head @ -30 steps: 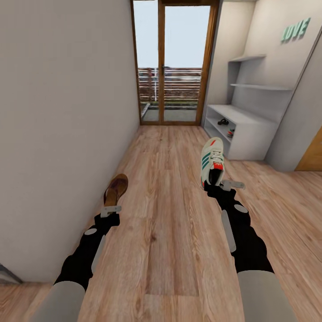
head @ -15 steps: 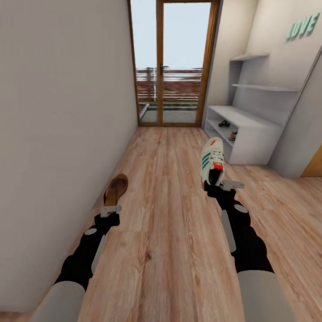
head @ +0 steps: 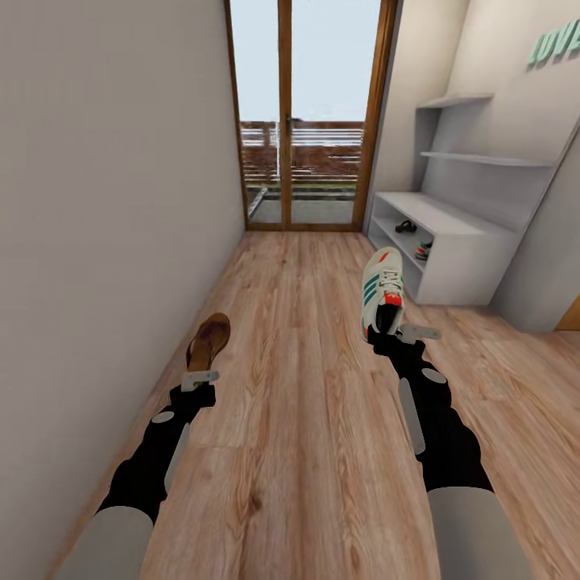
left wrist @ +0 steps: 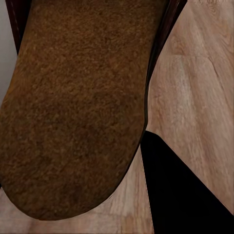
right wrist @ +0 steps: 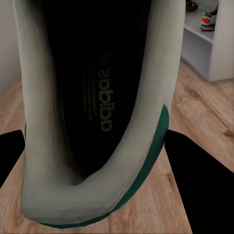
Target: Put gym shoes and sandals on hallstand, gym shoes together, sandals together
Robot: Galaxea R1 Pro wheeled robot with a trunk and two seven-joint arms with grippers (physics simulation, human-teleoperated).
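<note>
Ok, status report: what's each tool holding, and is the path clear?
Left tool shut on sandal. Right tool shut on gym shoe. Hallstand ahead right, a sandal and a shoe on its shelf. Floor between bare.

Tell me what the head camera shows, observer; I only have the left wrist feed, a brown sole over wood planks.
Observer: That sole is a sandal, held by the left gripper above the corridor floor.
Operator: Report the right arm.
Observer: The right gripper holds a gym shoe, toe pointing away from the robot.
Operator: Locate the rack.
Observer: The hallstand stands ahead on the right, against the wall beside the glass door.
Operator: Check its shelves.
Observer: The upper open shelf holds a dark sandal, and another gym shoe sits on the same shelf.
</note>
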